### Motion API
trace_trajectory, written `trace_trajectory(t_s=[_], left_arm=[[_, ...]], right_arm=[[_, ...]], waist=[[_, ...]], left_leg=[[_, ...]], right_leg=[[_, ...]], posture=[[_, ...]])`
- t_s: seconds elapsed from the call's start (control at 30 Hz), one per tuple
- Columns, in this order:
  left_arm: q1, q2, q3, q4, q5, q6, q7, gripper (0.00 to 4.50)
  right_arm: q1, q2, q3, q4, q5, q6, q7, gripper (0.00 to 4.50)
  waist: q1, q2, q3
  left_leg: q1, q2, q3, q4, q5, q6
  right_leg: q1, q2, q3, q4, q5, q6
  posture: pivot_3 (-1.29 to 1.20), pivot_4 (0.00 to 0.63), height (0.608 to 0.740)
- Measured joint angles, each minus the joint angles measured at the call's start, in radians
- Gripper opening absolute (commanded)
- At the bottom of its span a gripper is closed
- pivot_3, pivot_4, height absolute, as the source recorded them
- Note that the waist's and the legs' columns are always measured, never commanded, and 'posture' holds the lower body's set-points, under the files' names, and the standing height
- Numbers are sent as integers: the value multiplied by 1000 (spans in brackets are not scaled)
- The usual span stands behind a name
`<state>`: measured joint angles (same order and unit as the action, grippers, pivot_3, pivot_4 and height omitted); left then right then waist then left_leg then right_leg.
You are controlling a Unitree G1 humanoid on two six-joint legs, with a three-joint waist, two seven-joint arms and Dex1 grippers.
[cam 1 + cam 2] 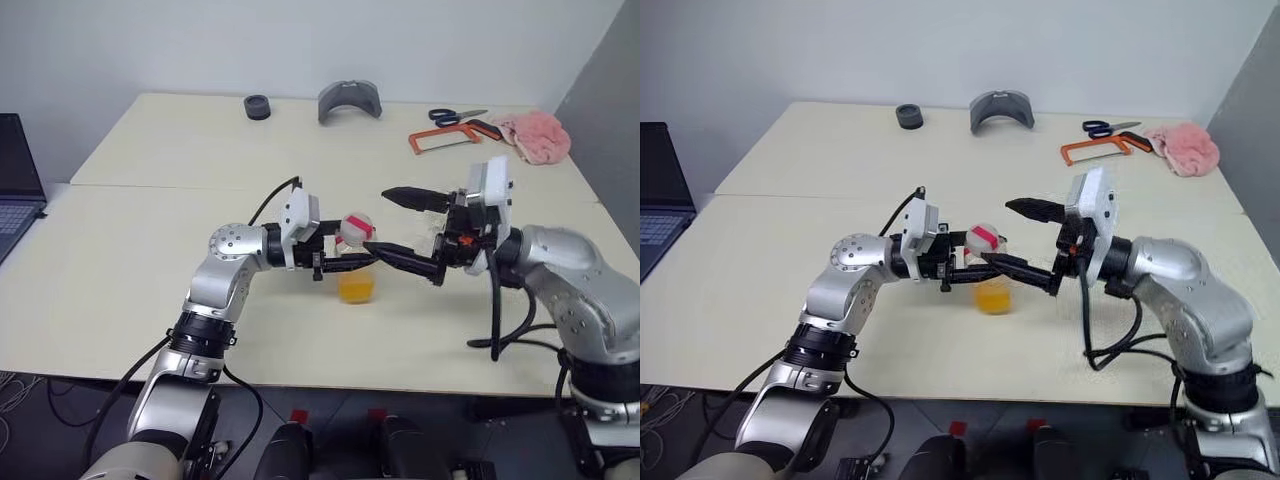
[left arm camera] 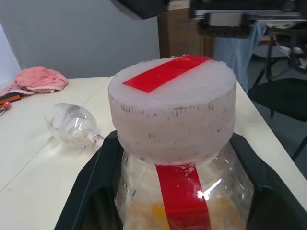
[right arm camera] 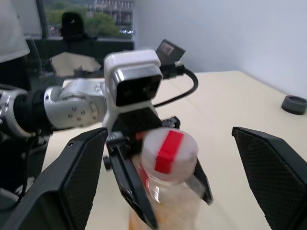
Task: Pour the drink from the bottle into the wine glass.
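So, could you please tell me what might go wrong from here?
The wine glass lies on its side, so pouring now would probably spill the drink on the table. The cap is on the bottle, and the open right gripper could knock it.

bottle point(image 1: 356, 262) between both arms | wine glass point(image 2: 74, 125) lying on table point(image 1: 150, 250)

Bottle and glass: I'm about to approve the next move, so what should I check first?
1. Left gripper shut on bottle: ok.
2. Right gripper open, just short of the cap: ok.
3. Cap off for pouring: not ok, it is on.
4. Wine glass upright: not ok, it lies on its side on the table.
5. Drink in bottle: ok.
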<state>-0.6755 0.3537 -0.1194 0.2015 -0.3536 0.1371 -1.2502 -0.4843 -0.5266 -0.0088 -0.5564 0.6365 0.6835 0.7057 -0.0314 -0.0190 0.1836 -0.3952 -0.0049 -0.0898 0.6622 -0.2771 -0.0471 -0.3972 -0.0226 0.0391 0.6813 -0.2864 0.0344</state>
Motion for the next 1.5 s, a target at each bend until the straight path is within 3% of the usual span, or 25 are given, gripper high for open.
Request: trace_trajectory(t_s=[0.23,0.57,0.67,0.87,1.1,1.23,1.5], left_arm=[[-14,-2,0,36,5,-21,2,2166],[-18,-5,-3,62,26,-61,-1,2166],[-18,-5,-3,62,26,-61,0,2166],[-16,-3,-3,62,28,-63,1,2166],[-2,8,-3,42,29,-60,9,2166],[1,16,-4,30,28,-57,-2,2166],[2,17,-52,-8,28,-54,-58,2166]], right_arm=[[27,132,119,-56,-155,14,-255,4500],[26,140,148,-32,-187,18,-263,4500],[26,136,149,-26,-182,23,-245,3873],[18,137,150,-7,-181,25,-216,1828],[5,141,150,21,-181,15,-180,1826],[-19,104,150,82,-180,-54,-68,1826],[-208,-72,184,353,-151,-219,411,1826]], waist=[[-1,0,0],[-1,0,0],[-1,0,0],[-1,0,0],[-1,0,0],[-1,0,0],[-3,0,0]], left_leg=[[-1,-1,1,0,0,0],[-5,-1,3,0,0,-1],[-5,-1,3,0,0,0],[-5,-1,3,0,0,0],[-5,-1,3,0,0,0],[-4,-2,4,0,0,0],[-4,-2,7,0,0,0]], right_leg=[[-2,1,1,0,0,0],[-7,1,2,1,0,0],[-7,1,2,1,0,0],[-7,1,2,1,0,0],[-7,1,2,1,0,0],[-7,1,2,2,0,0],[-7,2,1,1,0,0]], posture=[[0,150,740],[0,150,740],[0,150,740],[0,150,740],[0,150,740],[0,150,740],[0,150,740]])
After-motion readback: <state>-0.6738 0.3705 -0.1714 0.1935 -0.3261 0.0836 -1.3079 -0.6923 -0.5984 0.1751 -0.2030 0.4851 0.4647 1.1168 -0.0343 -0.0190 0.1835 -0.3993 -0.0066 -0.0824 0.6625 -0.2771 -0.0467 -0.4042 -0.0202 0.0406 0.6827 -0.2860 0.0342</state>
